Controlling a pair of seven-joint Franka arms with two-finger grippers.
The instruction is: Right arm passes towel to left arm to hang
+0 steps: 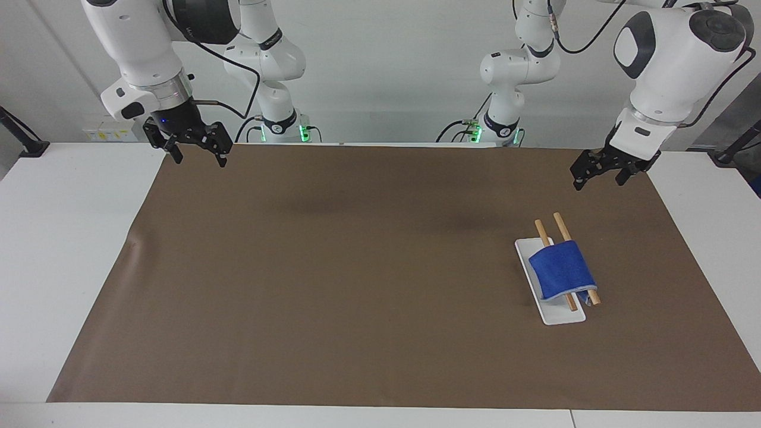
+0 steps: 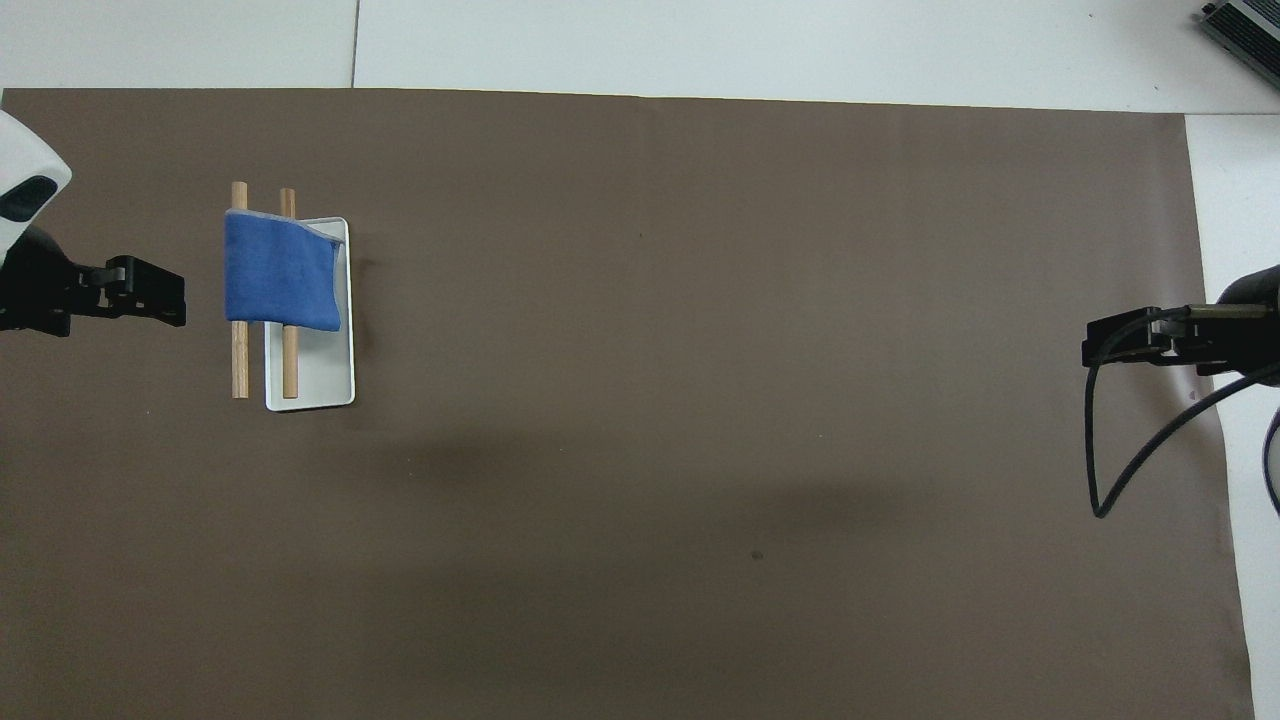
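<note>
The blue towel (image 1: 562, 270) (image 2: 280, 270) hangs draped over two wooden rods (image 1: 544, 229) (image 2: 238, 360) on a white base (image 1: 562, 315) (image 2: 320, 380), toward the left arm's end of the table. No gripper touches it. My left gripper (image 1: 597, 181) (image 2: 178, 303) hovers open above the mat beside the rack, with nothing between its fingers. Over the mat's edge at the right arm's end, my right gripper (image 1: 200, 159) (image 2: 1092, 350), with its blue light, also stands open and holds nothing.
A brown mat (image 1: 357, 267) (image 2: 700, 400) covers most of the white table (image 1: 59, 238). A black cable (image 2: 1100, 470) loops down from the right wrist. A grey device (image 2: 1245, 35) sits at the table's corner farthest from the robots, at the right arm's end.
</note>
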